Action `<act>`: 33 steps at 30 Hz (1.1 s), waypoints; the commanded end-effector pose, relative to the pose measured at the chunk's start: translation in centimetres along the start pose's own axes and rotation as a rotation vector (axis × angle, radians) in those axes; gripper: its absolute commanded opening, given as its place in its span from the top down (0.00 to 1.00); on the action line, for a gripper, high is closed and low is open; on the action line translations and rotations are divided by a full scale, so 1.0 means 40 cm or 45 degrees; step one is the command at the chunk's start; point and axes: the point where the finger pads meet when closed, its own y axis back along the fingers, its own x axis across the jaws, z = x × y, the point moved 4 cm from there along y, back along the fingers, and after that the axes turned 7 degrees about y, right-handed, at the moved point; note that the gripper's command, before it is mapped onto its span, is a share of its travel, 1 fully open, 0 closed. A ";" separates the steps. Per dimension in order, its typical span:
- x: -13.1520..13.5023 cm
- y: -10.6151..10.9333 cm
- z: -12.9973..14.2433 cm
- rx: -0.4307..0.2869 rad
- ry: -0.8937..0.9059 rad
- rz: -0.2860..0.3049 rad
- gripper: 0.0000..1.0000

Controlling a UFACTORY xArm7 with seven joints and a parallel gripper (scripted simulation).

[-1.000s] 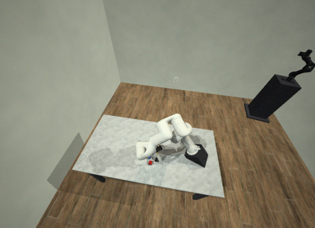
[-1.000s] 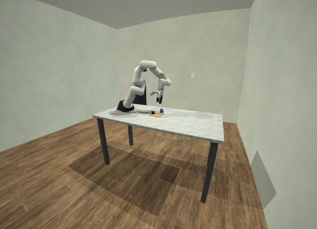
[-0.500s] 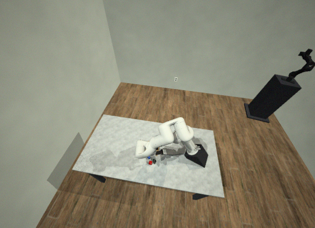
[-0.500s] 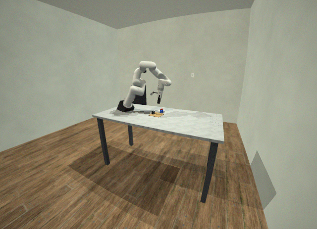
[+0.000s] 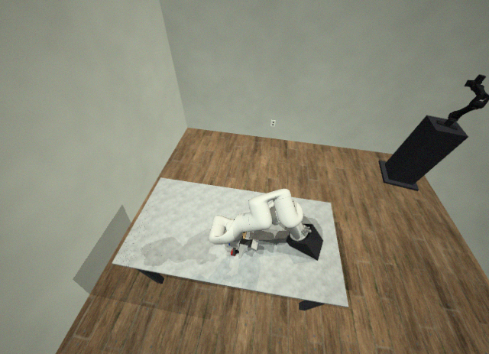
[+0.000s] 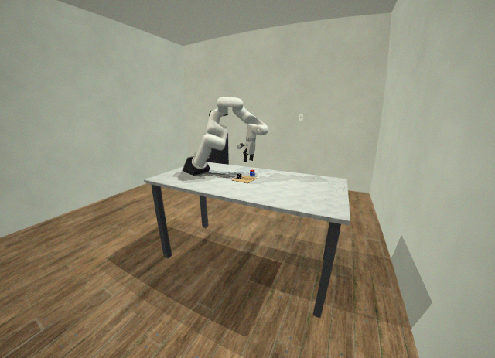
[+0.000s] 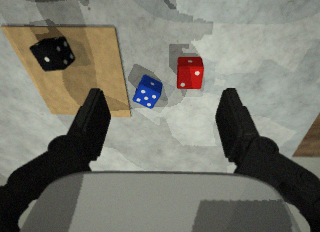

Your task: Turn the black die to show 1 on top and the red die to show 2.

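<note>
the gripper [image 7: 162, 117] hangs wide open and empty above the red die [image 7: 190, 72] and the blue die [image 7: 148, 91], both off the mat [image 7: 75, 67]. the black die [image 7: 52, 53] sits on the mat, turned askew to its edges.

No text, labels or brands are legible; only white pips mark the black die [image 7: 52, 53], blue die [image 7: 148, 91] and red die [image 7: 190, 72].

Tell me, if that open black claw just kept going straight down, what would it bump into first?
Probably bare marble table top: the gripper hangs open, small blue die and red die just beyond its fingers. Depth is uncertain.
</note>
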 end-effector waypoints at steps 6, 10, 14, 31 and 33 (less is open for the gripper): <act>0.008 -0.002 0.006 -0.014 -0.383 0.008 0.00; 0.012 -0.004 0.009 -0.020 -0.541 0.017 0.00; 0.015 -0.005 0.012 -0.025 -0.697 0.026 0.00; 0.030 -0.011 0.030 -0.043 -1.298 0.074 0.00; 0.032 -0.011 0.032 -0.045 -1.366 0.081 0.00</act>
